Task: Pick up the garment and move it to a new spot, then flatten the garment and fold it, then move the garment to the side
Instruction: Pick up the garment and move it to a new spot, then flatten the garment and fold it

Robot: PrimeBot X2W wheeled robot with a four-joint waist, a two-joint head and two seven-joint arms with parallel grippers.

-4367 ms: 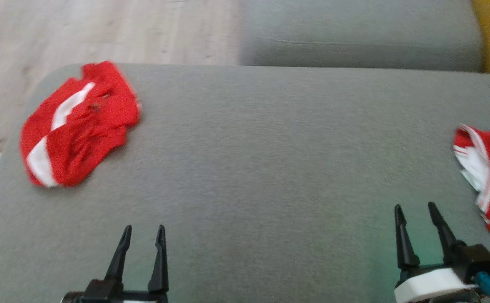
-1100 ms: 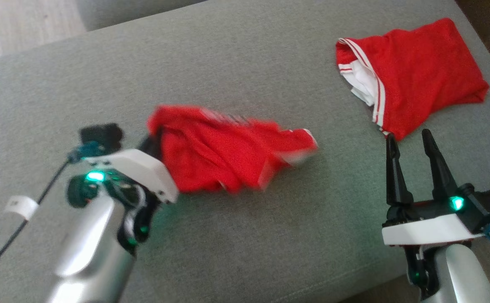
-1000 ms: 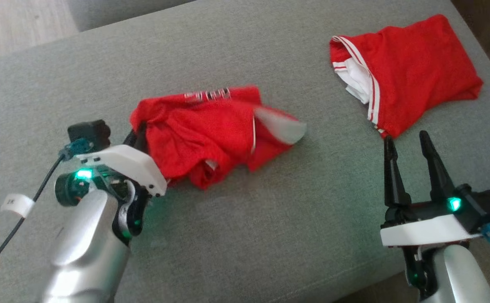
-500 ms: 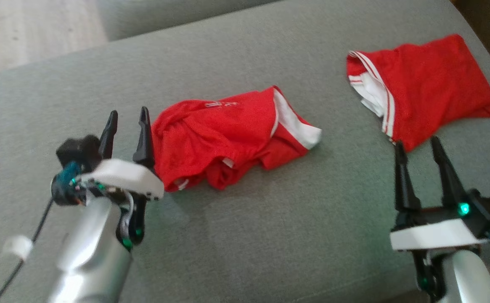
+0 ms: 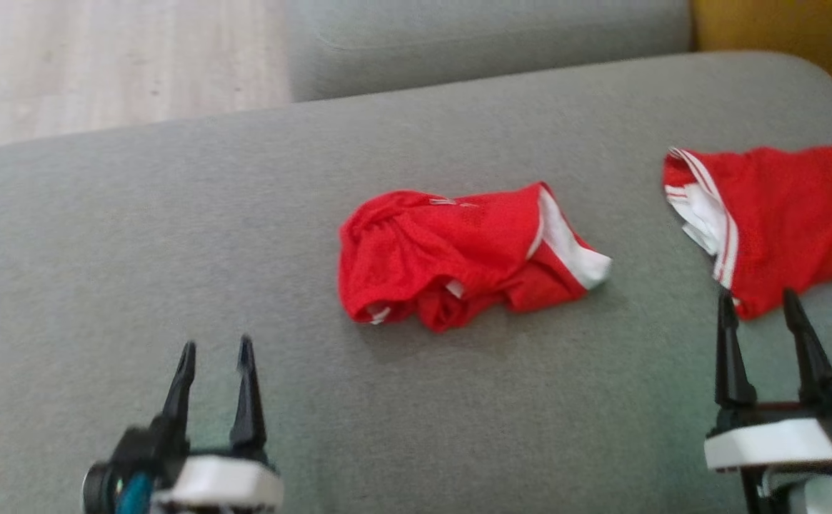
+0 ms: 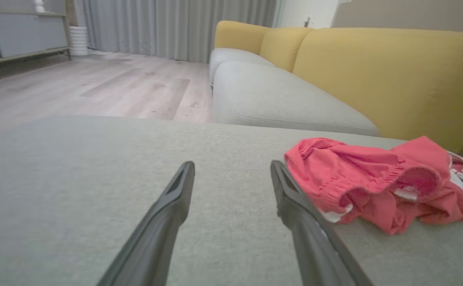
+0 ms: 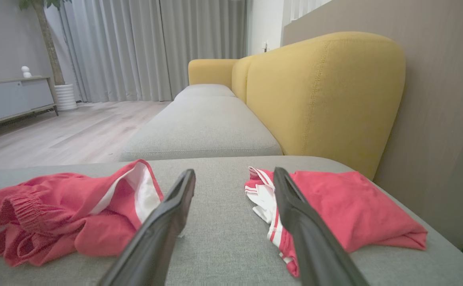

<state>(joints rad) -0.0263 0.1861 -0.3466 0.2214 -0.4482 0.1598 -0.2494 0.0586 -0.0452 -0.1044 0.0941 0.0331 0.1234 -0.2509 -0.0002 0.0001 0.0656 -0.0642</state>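
Note:
The garment [image 5: 458, 253] is a crumpled red pair of shorts with white trim, lying loose in the middle of the grey cushion [image 5: 173, 235]. It also appears at the right of the left wrist view as the garment [image 6: 374, 176] and at the left of the right wrist view as the garment [image 7: 64, 206]. My left gripper [image 5: 216, 353] is open and empty, low and to the left, well apart from the cloth. At the lower right my right gripper [image 5: 758, 303] stands open with nothing in it.
A second red garment [image 5: 787, 214] with white stripes lies folded at the cushion's right end, just beyond my right fingertips. A yellow sofa back [image 7: 322, 95] rises behind it. Another grey seat [image 5: 487, 36] and wooden floor [image 5: 101, 64] lie beyond.
My left gripper opened and let go of the garment, then drew back toward me and left. The garment now rests crumpled on the cushion. The head camera has shifted too.

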